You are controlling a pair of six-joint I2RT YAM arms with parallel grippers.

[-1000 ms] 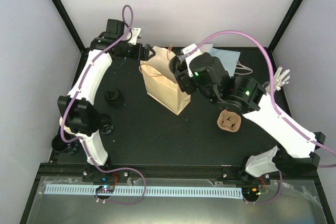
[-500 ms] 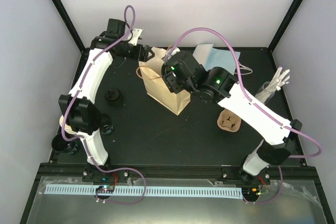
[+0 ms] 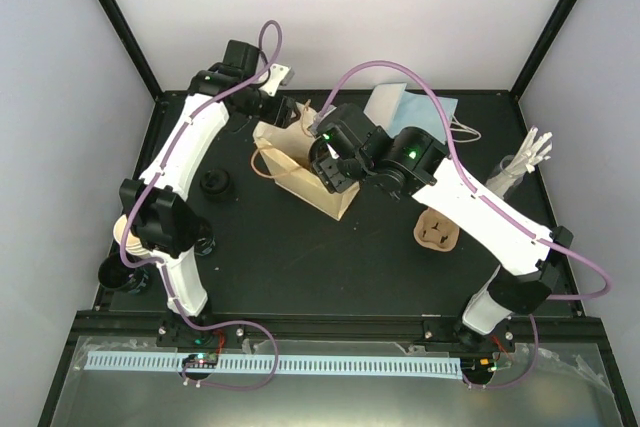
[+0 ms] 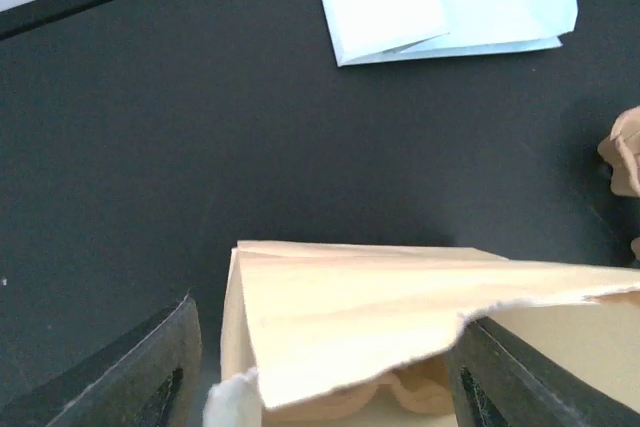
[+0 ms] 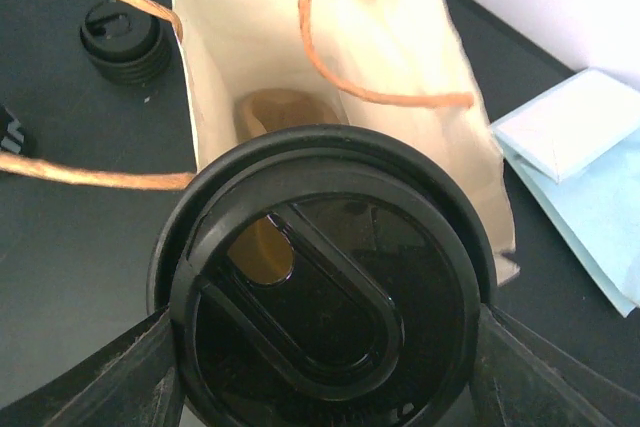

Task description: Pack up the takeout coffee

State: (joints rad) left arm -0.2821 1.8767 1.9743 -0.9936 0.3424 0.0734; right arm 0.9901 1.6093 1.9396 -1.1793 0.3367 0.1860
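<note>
Between the fingers of my right gripper [image 5: 325,377] sits the takeout coffee [image 5: 320,287], clamped on both sides. Its round, glossy black lid fills my right wrist view. It hangs just above the open mouth of the tan paper bag [image 3: 295,175], not yet inside it. Deep in the bag lies a rounded brown shape [image 5: 275,112] that I cannot name. Two twisted paper handles [image 5: 330,57] curl over the bag's rim. My left gripper [image 4: 320,377] straddles the bag's far edge with its fingers apart, and I cannot tell whether they pinch the paper. The bag stands on a matte black table [image 3: 330,267]. A ribbed stack of black lids [image 3: 214,184] sits to its left. A moulded-pulp carrier [image 3: 437,230] is on its right, and a flat pale-blue bag [image 3: 410,107] lies behind it. Plain white walls close in the table.
</note>
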